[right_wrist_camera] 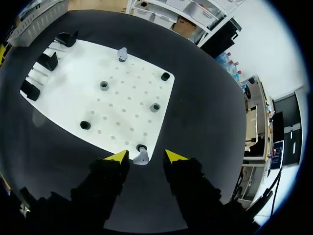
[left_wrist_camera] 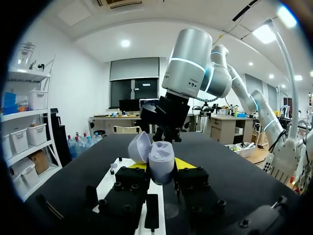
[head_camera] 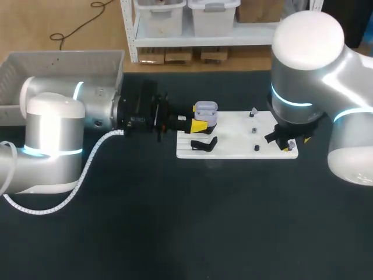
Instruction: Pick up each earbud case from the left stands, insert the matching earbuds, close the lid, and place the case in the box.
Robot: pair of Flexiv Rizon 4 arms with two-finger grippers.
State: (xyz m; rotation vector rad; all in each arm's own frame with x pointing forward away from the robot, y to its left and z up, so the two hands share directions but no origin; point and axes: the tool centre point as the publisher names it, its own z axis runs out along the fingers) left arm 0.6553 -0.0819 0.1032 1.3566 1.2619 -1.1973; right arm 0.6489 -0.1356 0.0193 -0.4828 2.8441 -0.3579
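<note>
A lavender earbud case with its lid swung open is held over the left end of the white board. My left gripper is shut on the case, and the lid tilts off to one side. My right gripper hangs over the board's right front corner. In the right wrist view the right gripper is open, with a small grey earbud on its holder between the fingers and a gap on each side. Another lavender earbud stands at the board's far edge.
Black case stands line the board's left end; one stand lies just in front of the held case. Small black and grey earbud holders dot the board. A grey box sits at the back left.
</note>
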